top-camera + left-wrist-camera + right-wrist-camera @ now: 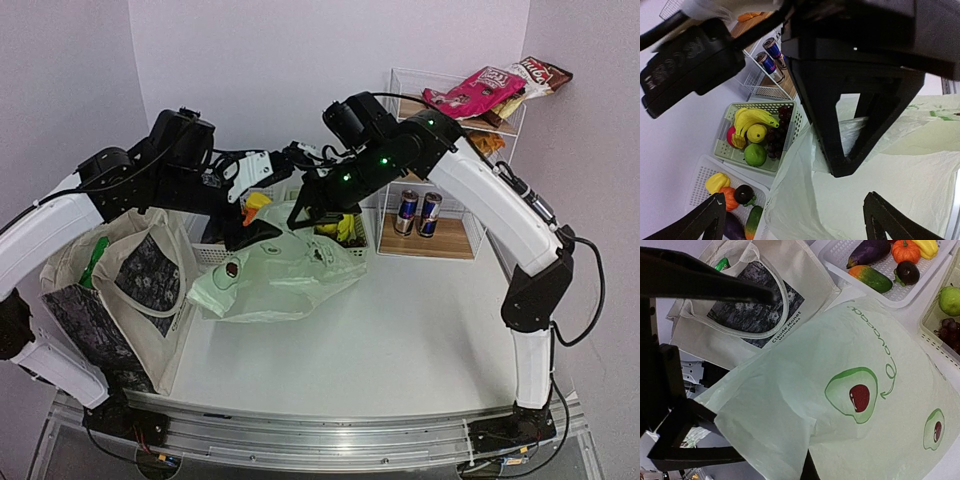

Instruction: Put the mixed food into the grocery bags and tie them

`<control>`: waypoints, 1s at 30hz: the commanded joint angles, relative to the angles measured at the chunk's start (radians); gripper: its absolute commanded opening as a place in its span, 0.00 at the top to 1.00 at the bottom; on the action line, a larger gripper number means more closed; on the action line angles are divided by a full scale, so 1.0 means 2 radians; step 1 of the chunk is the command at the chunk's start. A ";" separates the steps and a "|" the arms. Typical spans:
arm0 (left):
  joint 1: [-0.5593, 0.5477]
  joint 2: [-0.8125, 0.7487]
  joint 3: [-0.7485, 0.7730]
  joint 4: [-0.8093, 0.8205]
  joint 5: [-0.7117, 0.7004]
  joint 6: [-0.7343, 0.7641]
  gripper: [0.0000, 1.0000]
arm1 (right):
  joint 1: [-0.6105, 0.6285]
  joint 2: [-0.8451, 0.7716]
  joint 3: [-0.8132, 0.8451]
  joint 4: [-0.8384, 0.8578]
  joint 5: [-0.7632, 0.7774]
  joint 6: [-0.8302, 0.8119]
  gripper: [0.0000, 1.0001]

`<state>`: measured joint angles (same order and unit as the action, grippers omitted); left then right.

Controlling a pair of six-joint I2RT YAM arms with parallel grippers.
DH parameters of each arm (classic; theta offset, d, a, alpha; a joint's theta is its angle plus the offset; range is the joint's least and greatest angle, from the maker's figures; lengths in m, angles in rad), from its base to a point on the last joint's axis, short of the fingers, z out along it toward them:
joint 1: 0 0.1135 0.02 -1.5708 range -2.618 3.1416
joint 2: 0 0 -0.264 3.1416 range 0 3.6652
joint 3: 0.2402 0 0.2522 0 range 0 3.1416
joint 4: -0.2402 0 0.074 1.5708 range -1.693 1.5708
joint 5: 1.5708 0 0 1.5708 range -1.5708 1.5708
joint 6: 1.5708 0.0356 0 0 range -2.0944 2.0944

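Two claws hover over mid-desk, the plastic bag hanging from the right one, tote at left edge; left claw spread, right claw pressed together by bag's mouth, likely bag-opening step, next needs pinching a rim to load bananas.

Lab mock-shop: white table, wire shelf

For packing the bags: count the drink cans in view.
2: one drink can and another, side by side on the rack's wooden shelf; more may be hidden.
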<state>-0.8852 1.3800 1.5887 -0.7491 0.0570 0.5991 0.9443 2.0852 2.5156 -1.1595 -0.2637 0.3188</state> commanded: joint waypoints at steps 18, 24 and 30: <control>0.011 -0.024 0.066 -0.208 0.052 -0.038 1.00 | -0.043 0.021 -0.006 0.087 -0.123 0.048 1.00; 0.005 -0.050 0.022 -0.232 0.076 -0.126 1.00 | -0.047 0.120 0.068 0.154 -0.135 0.097 0.93; 0.052 -0.038 0.008 -0.179 0.003 -0.219 1.00 | -0.076 0.090 0.008 0.163 -0.080 0.120 0.51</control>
<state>-0.8340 1.3079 1.6165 -1.1248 0.1306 0.3280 0.8680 2.3348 2.5864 -0.8898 -0.5334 0.4962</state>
